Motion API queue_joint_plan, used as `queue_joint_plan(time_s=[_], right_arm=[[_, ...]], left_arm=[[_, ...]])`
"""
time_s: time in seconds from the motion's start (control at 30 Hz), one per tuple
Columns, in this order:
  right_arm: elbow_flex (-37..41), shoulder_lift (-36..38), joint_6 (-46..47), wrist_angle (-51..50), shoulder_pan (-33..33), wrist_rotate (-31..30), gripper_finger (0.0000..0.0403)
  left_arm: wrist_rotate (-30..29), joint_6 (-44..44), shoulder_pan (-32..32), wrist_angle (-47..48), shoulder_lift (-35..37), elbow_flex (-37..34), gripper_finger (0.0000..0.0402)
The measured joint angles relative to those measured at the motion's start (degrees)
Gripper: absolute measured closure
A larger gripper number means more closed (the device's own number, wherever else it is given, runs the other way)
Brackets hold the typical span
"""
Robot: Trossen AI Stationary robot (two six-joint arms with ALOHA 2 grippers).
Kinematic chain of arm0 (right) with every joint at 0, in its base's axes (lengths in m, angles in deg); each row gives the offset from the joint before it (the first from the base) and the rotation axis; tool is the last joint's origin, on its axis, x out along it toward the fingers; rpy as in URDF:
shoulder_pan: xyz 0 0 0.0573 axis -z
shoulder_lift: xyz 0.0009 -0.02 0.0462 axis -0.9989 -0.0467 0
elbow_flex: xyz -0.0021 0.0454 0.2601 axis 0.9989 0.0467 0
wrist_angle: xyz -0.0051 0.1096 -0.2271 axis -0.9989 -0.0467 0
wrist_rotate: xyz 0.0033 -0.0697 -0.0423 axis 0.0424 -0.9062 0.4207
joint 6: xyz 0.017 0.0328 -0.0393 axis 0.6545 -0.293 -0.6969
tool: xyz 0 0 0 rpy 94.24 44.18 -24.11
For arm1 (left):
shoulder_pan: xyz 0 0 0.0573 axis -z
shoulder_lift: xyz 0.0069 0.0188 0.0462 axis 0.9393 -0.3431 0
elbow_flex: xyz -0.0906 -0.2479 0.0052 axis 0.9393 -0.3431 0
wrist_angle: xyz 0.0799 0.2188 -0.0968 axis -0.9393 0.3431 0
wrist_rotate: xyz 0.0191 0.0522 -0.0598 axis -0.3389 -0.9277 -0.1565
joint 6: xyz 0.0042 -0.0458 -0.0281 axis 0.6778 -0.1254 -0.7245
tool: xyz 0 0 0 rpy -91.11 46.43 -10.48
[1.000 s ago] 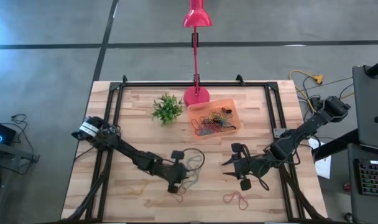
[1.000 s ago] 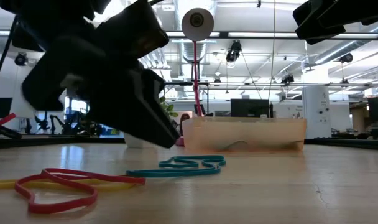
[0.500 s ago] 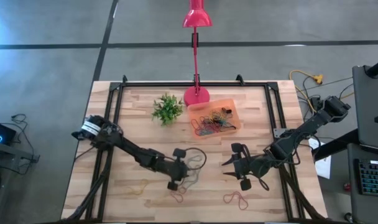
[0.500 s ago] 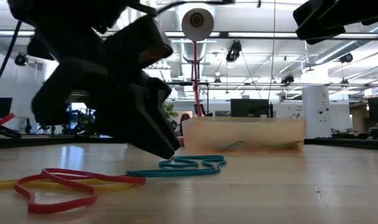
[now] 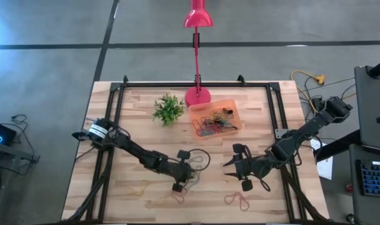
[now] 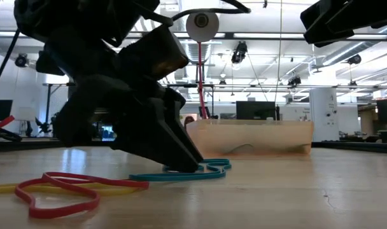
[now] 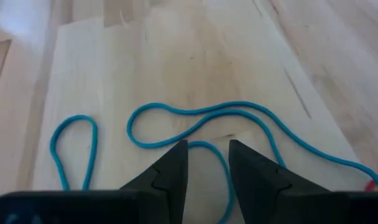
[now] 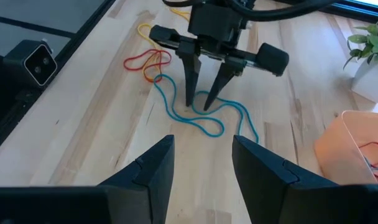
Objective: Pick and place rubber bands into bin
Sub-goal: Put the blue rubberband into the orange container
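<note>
A teal rubber band (image 7: pixel 195 118) lies in loose curves on the wooden table, left of centre near the front. My left gripper (image 7: pixel 207 152) is open and slants down onto it, one fingertip on each side of one strand (image 8: pixel 201 106). In the low view its tip (image 6: pixel 188 166) is down at the table by the band (image 6: pixel 181 173). My right gripper (image 8: pixel 201 162) waits open above the table (image 5: pixel 237 169), with nothing between its fingers. The orange bin (image 5: pixel 216 119) sits at the back centre with several bands inside. My left gripper has its two fingers standing on either side of a strand of the teal band, coming at it slanting down from the table's left. I cannot tell whether the fingertips touch the strand.
Loose bands lie near the front edge: a red one (image 5: pixel 238 200), another red (image 5: pixel 179 197) and a yellow one (image 5: pixel 137 189). A small green plant (image 5: pixel 168 109) and the pink lamp base (image 5: pixel 197 97) stand at the back beside the bin. Black frame rails run along the sides.
My left gripper has come down and toward the table's right edge onto the teal band, its fingertips now at the table's surface. The gap between its fingers has stayed the same. The band has not moved.
</note>
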Motion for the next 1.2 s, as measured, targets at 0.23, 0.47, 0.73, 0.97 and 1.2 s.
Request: queue_joint_plan(time_s=[0.23,0.47,0.73,0.97,1.2], right_arm=[[0.1,0.0,0.1,0.1,0.0,0.0,0.0255],[0.1,0.0,0.2,0.1,0.0,0.0,0.0255],[0.1,0.0,0.2,0.1,0.0,0.0,0.0255],[0.1,0.0,0.2,0.1,0.0,0.0,0.0255],[0.2,0.0,0.2,0.1,0.0,0.0,0.0255]], left_arm=[[-0.5,0.0,-1.8,0.4,0.4,-0.1,0.0301],[-0.9,-0.2,-3.9,0.4,0.3,-0.2,0.0301],[-4.9,0.4,-4.9,0.4,0.3,-0.2,0.0301],[-6.7,1.8,-5.4,0.5,0.3,-0.3,0.0301],[-5.8,0.2,-6.9,0.9,0.3,-0.4,0.0301]])
